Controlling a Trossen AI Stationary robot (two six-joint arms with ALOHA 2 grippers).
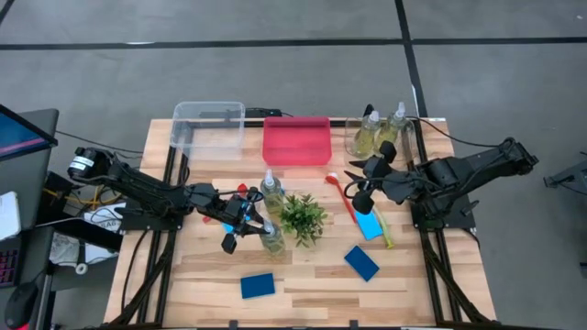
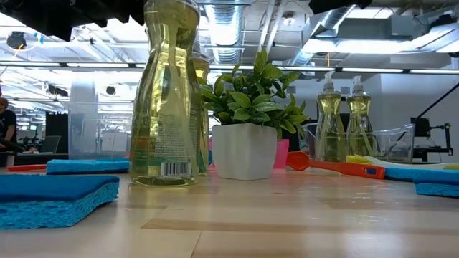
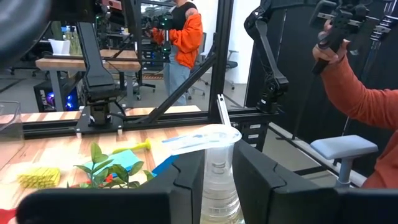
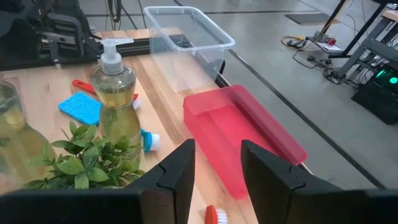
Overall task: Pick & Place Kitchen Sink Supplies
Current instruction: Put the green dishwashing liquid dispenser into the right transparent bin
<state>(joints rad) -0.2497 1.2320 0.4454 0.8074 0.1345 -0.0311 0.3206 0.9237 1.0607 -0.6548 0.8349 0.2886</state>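
Blue sponge lies nearest; left gripper straddles the pump bottle beside the plant, fingers apart: close squarely before lifting; right gripper waits unclenched

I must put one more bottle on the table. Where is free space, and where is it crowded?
Bare wood lies along the near edge beside the sponge, and left of the clear bin. Around the plant it is crowded: bottles, brushes, both grippers.
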